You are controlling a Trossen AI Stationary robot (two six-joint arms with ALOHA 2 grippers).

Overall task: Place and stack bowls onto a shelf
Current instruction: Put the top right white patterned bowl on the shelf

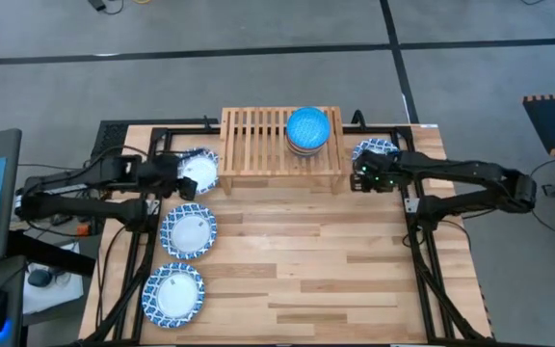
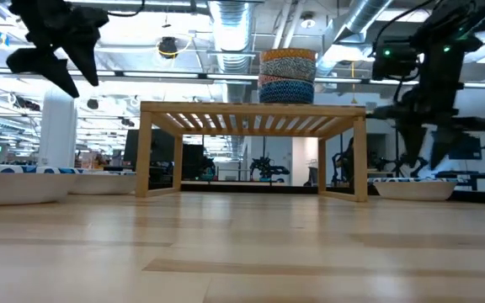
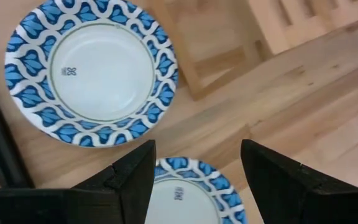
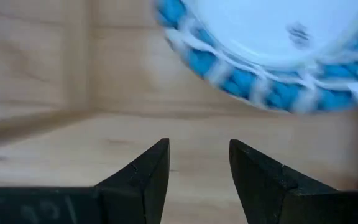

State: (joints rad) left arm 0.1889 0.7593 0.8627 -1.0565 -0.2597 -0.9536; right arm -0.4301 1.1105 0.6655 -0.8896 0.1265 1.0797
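The light-wood slatted shelf (image 1: 279, 145) stands at the table's far middle. On its right part stands a stack of small bowls (image 1: 308, 130) with a bright blue one on top; it also shows in the low view (image 2: 288, 76). Three blue-and-white dishes lie on the table at the left (image 1: 200, 169), (image 1: 189, 231), (image 1: 173, 292), and another lies right of the shelf (image 1: 374, 151). My left gripper (image 3: 194, 168) is open and empty, raised above the two far left dishes (image 3: 92, 71), (image 3: 185, 193). My right gripper (image 4: 199, 162) is open and empty, just short of the right dish (image 4: 272, 50).
Black frame rails (image 1: 128, 241) run along the table's left and right sides (image 1: 422, 251). The shelf's legs (image 2: 146, 156) stand on the plank top, with open space under the slats. The near half of the table (image 1: 306, 280) is bare wood except for the dishes at the left.
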